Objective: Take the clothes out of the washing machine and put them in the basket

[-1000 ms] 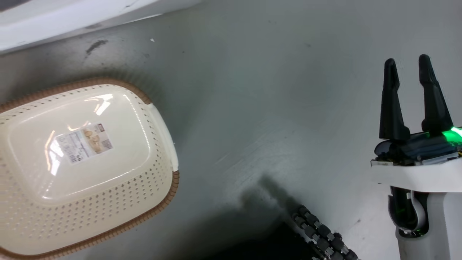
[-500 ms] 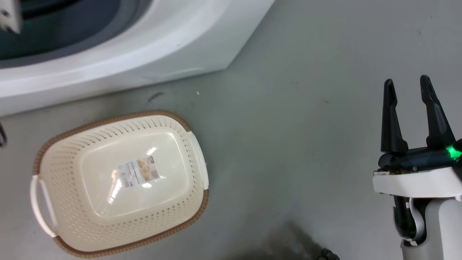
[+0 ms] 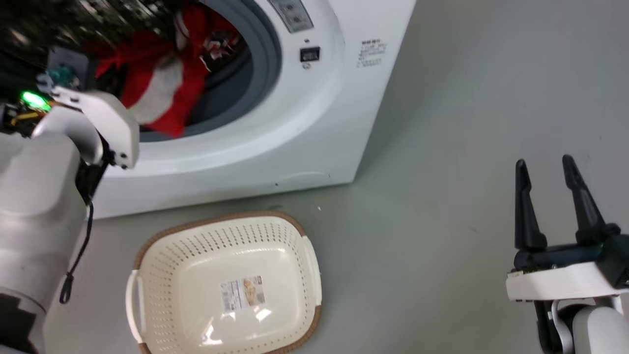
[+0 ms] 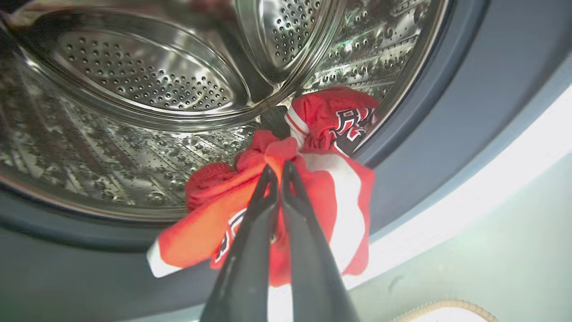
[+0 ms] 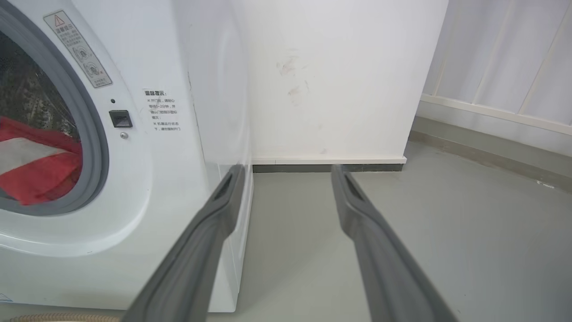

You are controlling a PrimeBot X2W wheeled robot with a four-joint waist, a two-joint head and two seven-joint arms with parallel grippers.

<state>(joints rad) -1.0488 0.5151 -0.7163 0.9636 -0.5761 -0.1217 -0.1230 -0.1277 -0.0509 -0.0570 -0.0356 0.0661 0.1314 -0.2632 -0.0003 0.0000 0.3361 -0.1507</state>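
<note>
Grey floor [image 3: 442,123] is carrying the basket [image 3: 162,285] just below the washing machine [image 3: 314,123] opening, likely for a short drop. Left tool [image 4: 278,169] is pinching the clothes [image 4: 330,179] at the drum lip, fingers nearly together. Right tool [image 3: 544,162] is idling open, holding nothing.

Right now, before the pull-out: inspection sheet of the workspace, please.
Surface: grey floor, faint scuffs.
Job's things: washing machine opening uncovered; red clothes bunched at the drum mouth, partly over the grey gasket; basket on the floor in front of the machine, empty but for a label sticker.
Clutter: one small pale speck on the floor by the basket.
Grippers: left gripper fingers shut on the clothes; right gripper open, holding nothing, over bare floor.
Cables: thin black cable hanging beside the left arm.
Surroundings: white wall beside the machine; pale slatted panel further along.
</note>
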